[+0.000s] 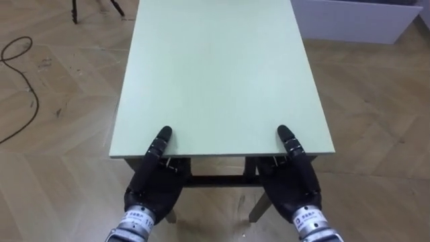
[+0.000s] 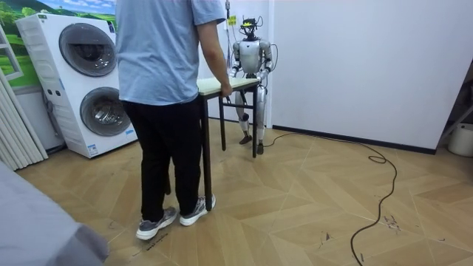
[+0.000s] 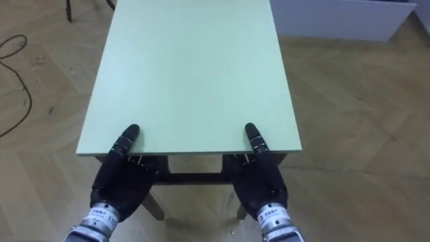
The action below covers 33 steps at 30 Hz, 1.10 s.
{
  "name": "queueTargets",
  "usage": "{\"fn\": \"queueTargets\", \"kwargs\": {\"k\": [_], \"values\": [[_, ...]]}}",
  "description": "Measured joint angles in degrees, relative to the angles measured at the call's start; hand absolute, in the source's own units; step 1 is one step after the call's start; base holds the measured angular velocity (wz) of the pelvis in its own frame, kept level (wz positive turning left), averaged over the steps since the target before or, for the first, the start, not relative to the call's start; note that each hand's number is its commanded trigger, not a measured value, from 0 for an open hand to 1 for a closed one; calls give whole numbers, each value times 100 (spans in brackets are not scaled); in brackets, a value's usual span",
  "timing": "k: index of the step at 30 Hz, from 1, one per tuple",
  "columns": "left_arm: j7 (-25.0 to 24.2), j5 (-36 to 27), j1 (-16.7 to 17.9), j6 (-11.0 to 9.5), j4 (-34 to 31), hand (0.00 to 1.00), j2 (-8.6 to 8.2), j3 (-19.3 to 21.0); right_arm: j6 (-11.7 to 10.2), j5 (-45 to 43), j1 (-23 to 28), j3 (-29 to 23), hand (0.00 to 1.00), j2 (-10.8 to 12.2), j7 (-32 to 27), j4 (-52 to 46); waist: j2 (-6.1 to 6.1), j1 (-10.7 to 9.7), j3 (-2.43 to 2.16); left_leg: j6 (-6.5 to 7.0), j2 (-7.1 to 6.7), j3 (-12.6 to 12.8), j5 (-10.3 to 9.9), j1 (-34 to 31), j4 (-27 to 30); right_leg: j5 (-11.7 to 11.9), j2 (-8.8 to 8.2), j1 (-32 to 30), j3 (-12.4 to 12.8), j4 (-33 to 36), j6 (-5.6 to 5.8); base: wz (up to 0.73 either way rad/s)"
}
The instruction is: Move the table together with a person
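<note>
A pale green table with dark legs stretches away from me. My left hand clamps its near edge at the left, thumb flat on top, fingers underneath and hidden. My right hand grips the same edge at the right in the same way. In the room view I stand at the table's far end by the white wall. A person in a blue shirt stands at the near end, back to the camera, with one hand on the table's edge.
Stacked washing machines stand at the room view's left. A dark cable loops on the wooden floor to my left. A pale box lies beyond the table on the right, and tripod legs stand at the far left.
</note>
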Motion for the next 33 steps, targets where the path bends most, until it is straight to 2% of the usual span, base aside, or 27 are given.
{"fn": "queueTargets", "kwargs": {"k": [3, 5, 6, 7, 8, 9, 10, 11, 13, 14, 15, 16, 18, 19, 20, 21, 22, 23, 24, 26, 27, 29, 31, 33], "values": [[-2, -28, 25, -4, 8, 100, -17, -72, 0, -4, 11, 0, 100, -28, 0, 1, 87, 55, -14, -19, 94, -11, 120, -46, -13, 63, 82, -60, -137, 18, -106, -5], [10, -25, 22, -6, 31, 100, -20, -79, -6, -36, 22, 2, 100, -25, -15, 5, 182, 161, -22, -127, 112, -91, 396, -37, -226, 184, 229, -108, -205, -73, -311, -2], [23, -24, 3, -9, 35, 100, -12, -83, -8, -46, 21, 2, 100, -24, -16, 5, 188, 150, -22, -198, 96, -142, 514, -32, -346, 221, 268, -114, -167, -154, -360, 22], [47, -19, -61, -9, 59, 100, -6, -83, -19, -45, 21, 1, 100, -19, -16, 5, 194, 181, -24, -375, 50, -283, 793, -9, -676, 325, 344, -155, -144, -326, -448, 8], [37, -14, -111, -16, 105, 100, -24, -49, -5, -41, -18, -5, 100, -35, -17, 4, 201, 245, -28, -496, 111, -375, 872, -22, -648, 430, 351, -288, -275, -363, -579, -18], [-10, -27, -89, -35, 152, 100, -47, -22, 28, -61, -75, 10, 100, -33, -26, 49, 244, 318, -24, -428, 224, -371, 652, -57, -214, 461, 364, -313, -375, -336, -639, -79], [-107, -71, 35, -72, 242, 100, -117, 34, 91, -146, -166, 35, 100, -20, -49, 168, 361, 449, -40, -419, 427, -367, 147, -45, 917, 488, 443, -306, -629, -266, -749, -98], [-131, -118, 194, -115, 240, 100, -211, 80, 121, -220, -202, 55, 100, -21, -94, 171, 537, 480, -81, -437, 557, -473, -134, -15, 2012, 472, 534, -297, -816, -229, -850, -79], [-133, -185, 275, -53, 243, 100, -274, 61, 130, -244, -211, 17, 100, -53, -98, 170, 724, 299, -96, -448, 586, -579, -194, 206, 3013, 433, 622, -345, -994, -92, -937, 17], [-154, -191, 271, -50, 241, 100, -266, 62, 129, -257, -207, 5, 100, -51, -98, 170, 715, 142, -87, -472, 584, -595, -180, 463, 3171, 400, 622, -458, -1134, 33, -987, 72], [-164, -175, 250, -62, 241, 100, -258, 73, 129, -260, -186, 4, 100, -51, -95, 152, 710, 31, -82, -496, 601, -613, -167, 807, 3096, 391, 623, -617, -1265, 128, -1010, 62], [-167, -171, 239, -64, 240, 100, -245, 76, 129, -262, -182, 4, 100, -52, -94, 140, 714, -12, -81, -512, 604, -612, -158, 990, 2976, 395, 623, -699, -1302, 186, -1025, 46], [-162, -193, 169, -65, 240, 100, -185, 53, 115, -250, -188, 1, 100, -48, -94, 134, 782, -110, -74, -598, 591, -626, -201, 1601, 2331, 419, 621, -931, -1432, 358, -1068, 29], [-146, -191, 122, -107, 232, 100, -160, 35, 107, -244, -193, 1, 100, -24, -94, 115, 836, -217, -75, -704, 587, -659, -284, 1982, 1604, 434, 596, -1110, -1553, 509, -1085, 42], [-134, -190, 48, -162, 232, 100, -129, 18, 99, -206, -192, 2, 100, 9, -90, 106, 846, -320, -64, -903, 476, -708, -798, 2281, 793, 469, 512, -1302, -1623, 660, -1071, 66], [-121, -190, -27, -232, 233, 100, -111, -8, 107, -172, -194, 5, 100, 12, -89, 80, 857, -490, -61, -838, 377, -764, -1040, 2400, 184, 588, 437, -1466, -1571, 737, -1032, 68], [-109, -189, -70, -244, 238, 100, -104, -7, 106, -174, -195, -7, 100, 17, -88, 67, 860, -579, -58, -812, 329, -804, -1094, 2417, -52, 678, 395, -1544, -1503, 727, -995, 66], [-88, -189, -155, -275, 263, 100, -107, -6, 105, -176, -226, -27, 100, 22, -79, 65, 865, -705, -57, -780, 183, -845, -1115, 2458, -493, 863, 305, -1718, -1259, 700, -912, 43], [-65, -188, -260, -278, 301, 100, -132, -17, 108, -166, -248, -62, 100, 23, -62, 65, 871, -735, -55, -774, 68, -863, -1117, 2473, -786, 1048, 267, -1829, -1054, 601, -830, 25], [-49, -182, -376, -297, 382, 100, -142, -45, 117, -131, -262, -98, 100, 19, -60, 68, 871, -757, -55, -764, -89, -945, -1121, 2462, -1021, 1342, 214, -1908, -896, 407, -763, -3], [-38, -180, -392, -304, 402, 100, -144, -58, 119, -130, -259, -105, 100, 17, -60, 70, 870, -757, -55, -763, -136, -941, -1120, 2459, -1049, 1426, 201, -1911, -828, 330, -728, -15], [-35, -141, -414, -302, 503, 100, -153, -72, 170, -152, -252, -155, 100, -7, -61, 101, 867, -751, -57, -750, -335, -917, -1113, 2446, -1065, 1737, 131, -1900, -595, 87, -623, -24], [-34, -144, -414, -299, 570, 100, -149, -98, 233, -190, -240, -214, 100, 26, -61, 140, 864, -796, -58, -740, -462, -881, -1108, 2428, -1044, 1914, 45, -1886, -500, -32, -566, -13], [-35, -144, -417, -296, 629, 100, -163, -129, 249, -199, -217, -255, 100, 28, -61, 159, 842, -852, -59, -706, -610, -800, -1088, 2368, -931, 2053, -82, -1885, -245, -99, -451, 4]]}}
